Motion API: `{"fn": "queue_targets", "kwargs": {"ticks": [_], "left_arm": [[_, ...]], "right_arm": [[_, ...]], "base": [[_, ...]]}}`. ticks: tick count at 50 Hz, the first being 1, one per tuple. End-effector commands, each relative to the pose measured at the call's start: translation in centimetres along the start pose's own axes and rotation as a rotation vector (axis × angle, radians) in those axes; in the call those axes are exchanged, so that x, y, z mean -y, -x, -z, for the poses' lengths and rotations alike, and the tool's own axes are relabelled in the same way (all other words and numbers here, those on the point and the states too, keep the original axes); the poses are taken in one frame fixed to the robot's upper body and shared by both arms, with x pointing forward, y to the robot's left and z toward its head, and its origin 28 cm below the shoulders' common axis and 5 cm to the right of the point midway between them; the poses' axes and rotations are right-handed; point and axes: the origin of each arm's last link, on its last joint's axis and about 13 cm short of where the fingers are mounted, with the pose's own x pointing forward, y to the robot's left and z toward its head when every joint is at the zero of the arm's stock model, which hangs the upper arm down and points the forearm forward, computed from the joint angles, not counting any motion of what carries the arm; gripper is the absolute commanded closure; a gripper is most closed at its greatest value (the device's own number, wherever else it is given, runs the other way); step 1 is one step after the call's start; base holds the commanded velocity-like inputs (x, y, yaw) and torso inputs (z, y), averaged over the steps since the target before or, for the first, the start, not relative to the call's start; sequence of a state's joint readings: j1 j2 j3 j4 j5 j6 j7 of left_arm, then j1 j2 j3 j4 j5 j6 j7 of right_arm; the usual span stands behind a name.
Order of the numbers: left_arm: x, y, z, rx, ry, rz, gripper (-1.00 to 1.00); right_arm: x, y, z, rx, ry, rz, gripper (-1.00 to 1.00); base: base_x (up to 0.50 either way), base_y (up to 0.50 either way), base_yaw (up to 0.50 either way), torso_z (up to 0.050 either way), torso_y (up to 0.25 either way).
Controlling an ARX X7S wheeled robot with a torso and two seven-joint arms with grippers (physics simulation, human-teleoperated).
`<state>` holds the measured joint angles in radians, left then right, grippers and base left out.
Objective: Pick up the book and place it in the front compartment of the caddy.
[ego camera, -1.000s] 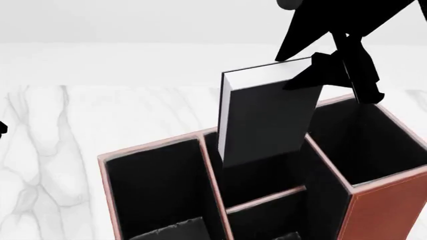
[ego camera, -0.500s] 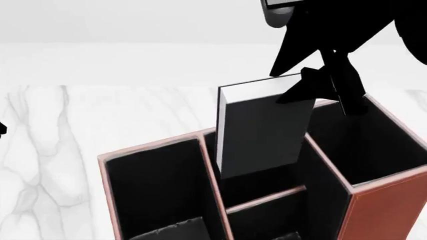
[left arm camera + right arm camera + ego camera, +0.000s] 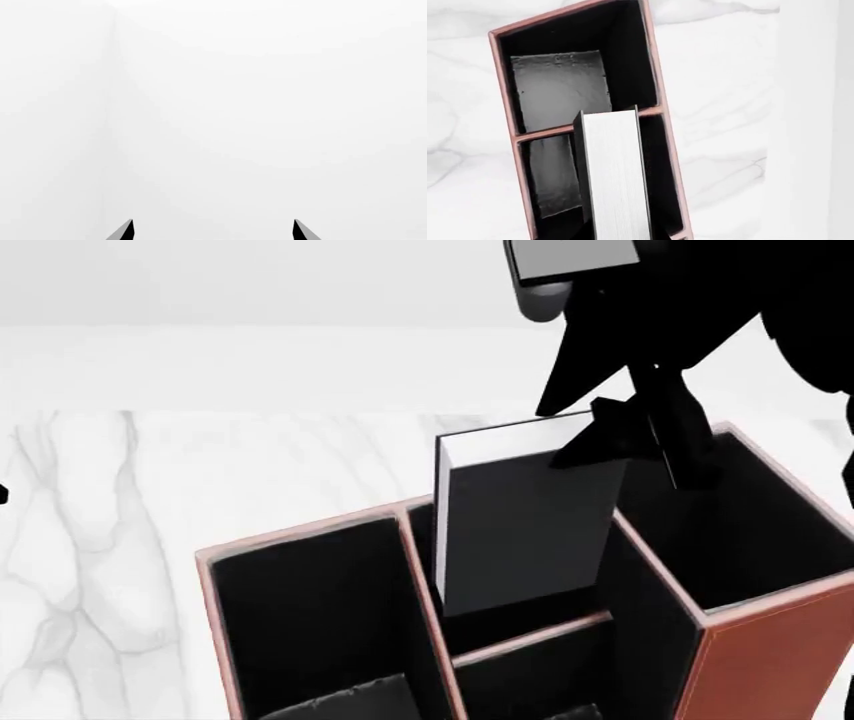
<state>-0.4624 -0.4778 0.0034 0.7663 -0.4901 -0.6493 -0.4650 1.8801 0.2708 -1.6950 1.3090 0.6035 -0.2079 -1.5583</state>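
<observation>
With my right pincer (image 3: 627,435) clamped on the book's (image 3: 523,520) top corner, its lower end already inside the caddy's (image 3: 767,655) middle cell, I should lower straight (no tilting), clearing the divider (image 3: 534,637).

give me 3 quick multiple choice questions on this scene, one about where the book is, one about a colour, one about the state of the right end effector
1. Where is the book?
A. flat on the marble table
B. partly down in the caddy's middle column
C. in the left column

2. What colour is the caddy's outside?
A. reddish-brown
B. blue
C. white

3. What is the right end effector doing?
A. open, off to one side
B. shut on the book's top end
C. resting on the table

Answers:
1 B, its lower end sits below the rim of the middle column, in the front compartment.
2 A, the outer wall shows reddish-brown leather.
3 B, its fingers pinch the book's upper corner.
</observation>
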Motion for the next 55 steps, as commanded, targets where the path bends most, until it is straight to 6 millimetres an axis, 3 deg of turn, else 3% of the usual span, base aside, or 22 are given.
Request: {"fn": "queue_targets", "kwargs": {"ticks": [1,9,18,43,55], "left_arm": [[-0.15,-0.09,0.03,0.016,0.001,-0.011,-1.0],[-0.11,-0.02,0.12,0.015,-0.004,-0.004,-1.0],[-0.14,0.11,0.13,0.022,0.002,-0.006,-1.0],[-0.15,-0.04,-0.06,0.025,-0.011,-0.003,-1.0],[-0.16,-0.01,-0.08,0.03,-0.005,-0.002,-1.0]], "right_arm": [[0.38,-0.07,-1.02,0.047,0.041,0.024,1.0],[0.43,-0.22,-1.09,0.022,0.049,0.038,1.0],[0.46,-0.16,-1.17,0.019,0.053,0.048,1.0],[0.47,-0.21,-1.21,-0.022,0.067,0.083,1.0],[0.52,-0.43,-1.3,-0.026,0.075,0.08,1.0]], "base": [[0.0,0.0,0.0,0.0,0.0],[0.0,0.0,0.0,0.0,0.001],[0.0,0.0,0.0,0.0,-0.199],[0.0,0.0,0.0,0.0,0.0],[0.0,0.0,0.0,0.0,-0.211]]}}
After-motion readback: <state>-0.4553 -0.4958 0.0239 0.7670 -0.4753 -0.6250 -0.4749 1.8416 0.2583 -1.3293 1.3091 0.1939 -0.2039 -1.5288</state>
